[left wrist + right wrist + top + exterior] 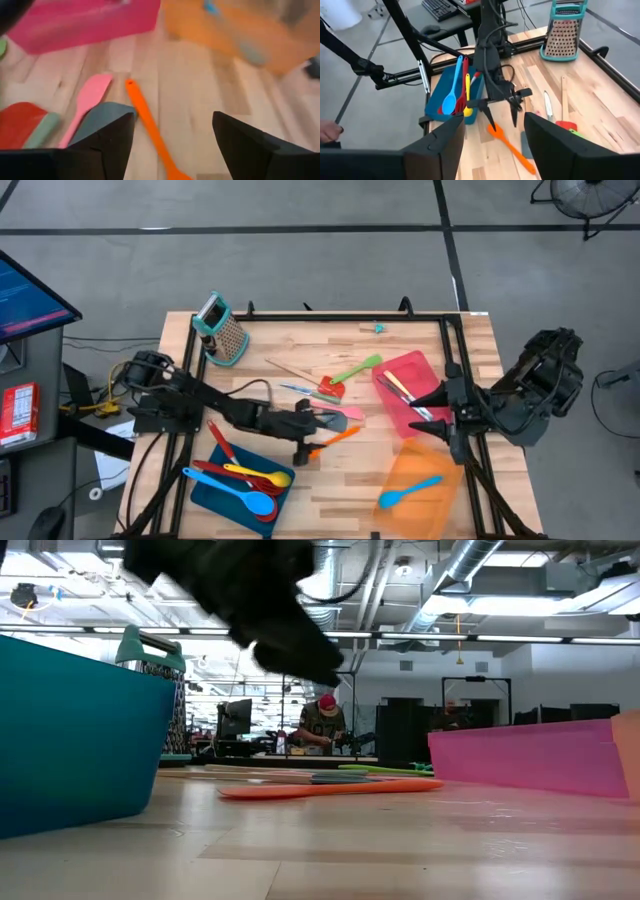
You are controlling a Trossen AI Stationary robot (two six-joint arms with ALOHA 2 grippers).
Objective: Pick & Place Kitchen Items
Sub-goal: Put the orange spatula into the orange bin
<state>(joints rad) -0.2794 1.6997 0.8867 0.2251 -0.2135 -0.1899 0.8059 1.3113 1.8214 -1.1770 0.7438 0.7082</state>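
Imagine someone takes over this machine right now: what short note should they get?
Left hand: open, above the orange spatula lying on the table.
Right hand: open, empty, by the pink tray.
Done: several spoons in the blue tray, a few utensils in the pink tray, one blue spatula in the orange tray.
Left: the orange spatula and the loose utensils mid-table.

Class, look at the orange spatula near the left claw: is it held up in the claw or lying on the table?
Lying on the table. The orange spatula rests flat on the wood, under the open left claw, whose fingers hang apart above it without touching it.
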